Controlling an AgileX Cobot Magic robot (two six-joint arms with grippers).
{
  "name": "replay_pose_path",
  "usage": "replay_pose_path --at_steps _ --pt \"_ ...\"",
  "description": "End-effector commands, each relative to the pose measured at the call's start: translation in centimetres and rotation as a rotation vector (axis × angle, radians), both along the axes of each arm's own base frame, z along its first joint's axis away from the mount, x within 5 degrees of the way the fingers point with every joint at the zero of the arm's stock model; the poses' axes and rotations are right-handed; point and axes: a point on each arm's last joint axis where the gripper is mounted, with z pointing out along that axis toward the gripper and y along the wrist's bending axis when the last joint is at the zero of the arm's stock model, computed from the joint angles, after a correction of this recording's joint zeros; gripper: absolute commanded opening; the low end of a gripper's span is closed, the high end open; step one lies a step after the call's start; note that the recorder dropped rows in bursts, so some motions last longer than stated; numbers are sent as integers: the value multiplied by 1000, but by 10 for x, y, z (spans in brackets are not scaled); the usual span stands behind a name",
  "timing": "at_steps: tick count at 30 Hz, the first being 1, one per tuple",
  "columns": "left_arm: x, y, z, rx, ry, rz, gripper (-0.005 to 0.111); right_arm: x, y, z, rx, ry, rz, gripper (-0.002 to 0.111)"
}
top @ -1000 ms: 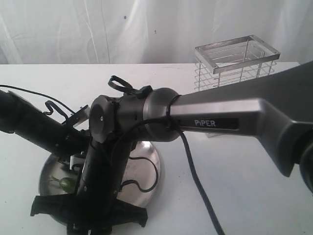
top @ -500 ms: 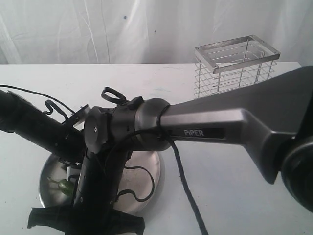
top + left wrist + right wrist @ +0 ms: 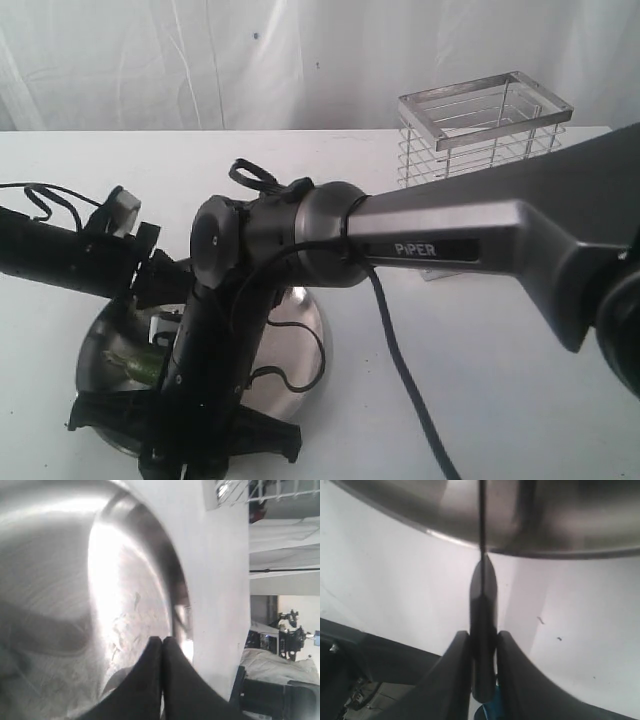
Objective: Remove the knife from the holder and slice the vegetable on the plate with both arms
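Right gripper [image 3: 482, 637] around knife [image 3: 483, 590] handle

Bright, soft, even light; white worktop [image 3: 500, 400] nr blown out. Ext view: plate [image 3: 300, 330] in shadow at 7 o'clock. Left wrist view: strong glare streak on plate. Right wrist view: right claw [image 3: 482, 642] blurred, too close.

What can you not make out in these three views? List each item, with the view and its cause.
- Vegetable: exterior view, mostly behind the right arm; absent from both wrist views.
- Knife tip: right wrist view, cut off by the edge.
- Holder base: exterior view, behind the right arm.
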Motion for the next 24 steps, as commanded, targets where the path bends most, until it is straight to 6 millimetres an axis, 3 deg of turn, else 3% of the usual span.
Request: replay_pose_path --at_steps 1,6,11,16,18,24 --pt "2 1 11 -112 -84 -1 0 -1 -5 26 50 -41 36 0" --pt "2 0 12 -121 -101 -13 0 -3 -10 44 97 -99 99 0" --pt "2 2 19 -127 -126 -6 0 2 -23 57 173 -40 205 0" --pt "-1 20 47 -65 -210 55 0 30 -41 68 289 -55 155 0" --pt "-8 24 60 -82 -237 31 0 33 -43 69 293 -70 165 0" --pt "-30 14 75 -122 -269 24 0 35 -47 64 250 -103 202 0"
